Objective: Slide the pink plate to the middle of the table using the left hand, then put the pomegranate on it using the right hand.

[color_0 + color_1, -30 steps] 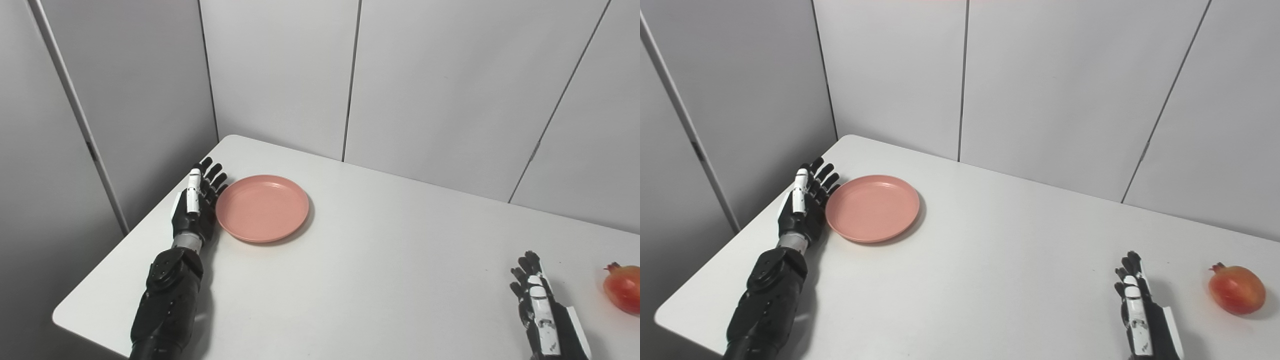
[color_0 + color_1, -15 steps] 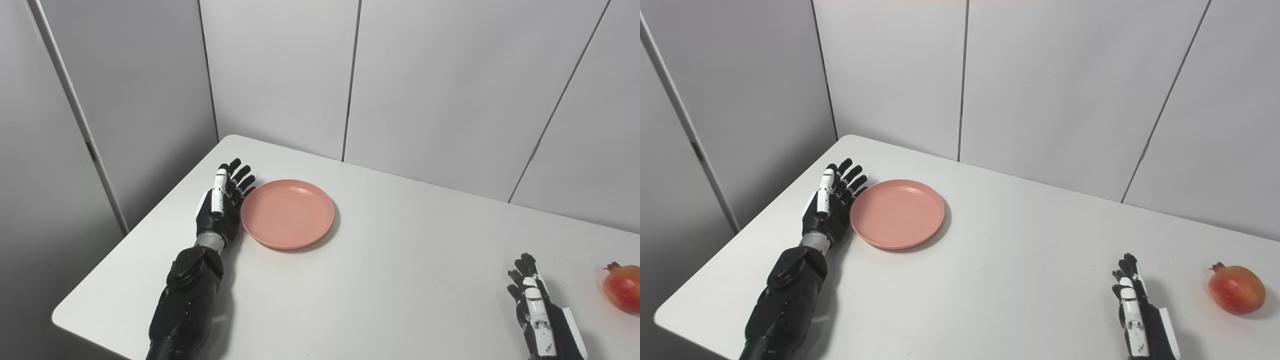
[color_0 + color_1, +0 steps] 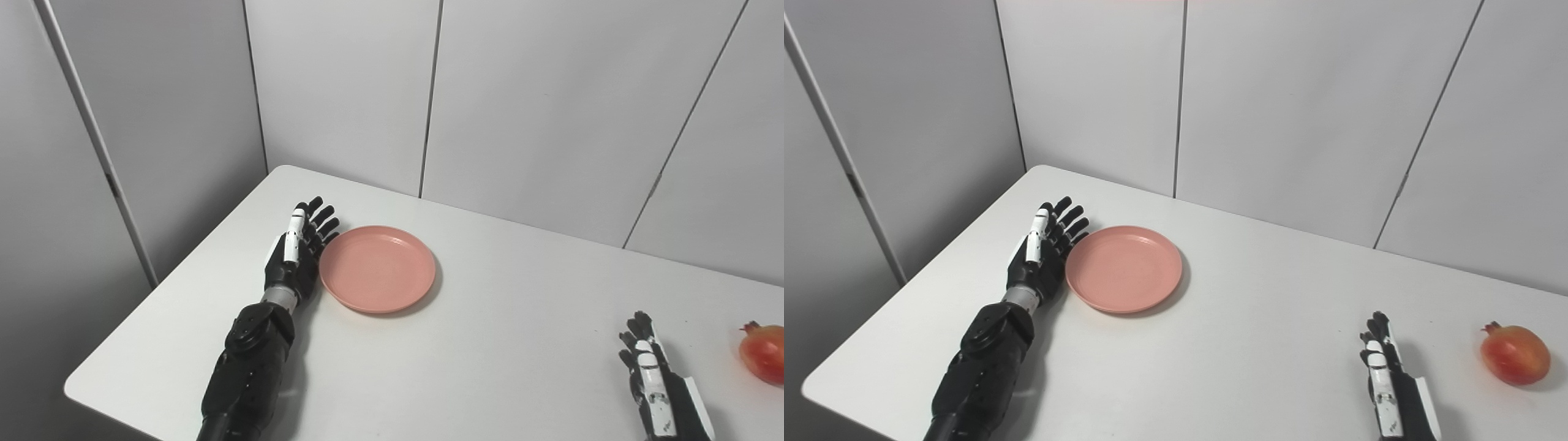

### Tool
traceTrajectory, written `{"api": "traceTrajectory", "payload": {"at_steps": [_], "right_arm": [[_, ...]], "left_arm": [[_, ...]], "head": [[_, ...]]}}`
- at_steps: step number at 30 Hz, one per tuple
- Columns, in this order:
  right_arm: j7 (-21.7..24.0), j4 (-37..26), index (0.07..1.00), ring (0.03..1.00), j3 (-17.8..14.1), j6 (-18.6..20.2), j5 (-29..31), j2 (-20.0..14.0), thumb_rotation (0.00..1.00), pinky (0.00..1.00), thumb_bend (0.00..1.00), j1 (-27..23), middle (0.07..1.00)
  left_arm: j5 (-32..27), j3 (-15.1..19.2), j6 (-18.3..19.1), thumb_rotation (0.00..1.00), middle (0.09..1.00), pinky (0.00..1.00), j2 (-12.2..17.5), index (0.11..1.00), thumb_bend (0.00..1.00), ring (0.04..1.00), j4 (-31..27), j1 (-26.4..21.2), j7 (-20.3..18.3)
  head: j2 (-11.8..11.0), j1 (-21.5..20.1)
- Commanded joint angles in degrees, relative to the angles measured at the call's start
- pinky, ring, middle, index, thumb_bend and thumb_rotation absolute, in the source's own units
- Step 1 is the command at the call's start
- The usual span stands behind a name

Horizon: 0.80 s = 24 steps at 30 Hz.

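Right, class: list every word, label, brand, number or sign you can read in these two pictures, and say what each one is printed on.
None: no readable text shows in either view.
The pink plate is plain, with no print.
The pomegranate carries no sticker or label.
The white table and the grey wall panels are blank.
The left hand and right hand have white patches, but no letters can be made out on them.

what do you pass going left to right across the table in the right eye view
left hand → pink plate → right hand → pomegranate
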Motion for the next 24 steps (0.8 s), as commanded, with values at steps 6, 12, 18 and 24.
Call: {"api": "traceTrajectory", "payload": {"at_steps": [6, 12, 18, 24], "right_arm": [[-0.3, -0.8, 1.000, 1.000, -0.1, -4.4, 0.4, 0.9, 1.00, 1.00, 0.14, -1.8, 1.000], [-1.0, -1.5, 1.000, 0.997, 0.1, -4.2, -0.6, 1.5, 1.00, 1.00, 0.13, -1.5, 1.000], [-1.0, -1.7, 1.000, 0.997, 0.1, -4.3, -0.4, 2.1, 1.00, 1.00, 0.13, -1.6, 1.000], [-1.8, -3.2, 1.000, 0.995, 0.3, -2.6, -1.2, 2.7, 1.00, 0.99, 0.14, -1.4, 1.000]], "left_arm": [[0.9, -2.3, 2.1, 1.00, 0.919, 0.92, -1.6, 0.913, 0.35, 0.915, -1.2, -1.9, -1.0], [1.5, -3.8, 1.9, 1.00, 0.919, 0.91, -3.1, 0.911, 0.35, 0.914, -0.4, -2.7, -1.3], [2.4, -5.8, 1.9, 1.00, 0.916, 0.92, -5.0, 0.908, 0.38, 0.916, 0.4, -3.6, -1.7], [3.1, -7.6, 3.1, 1.00, 0.910, 0.91, -6.5, 0.899, 0.38, 0.909, 0.0, -3.7, -2.0]], "head": [[0.5, -1.2], [0.9, -2.4], [1.7, -4.1], [2.7, -6.2]]}}
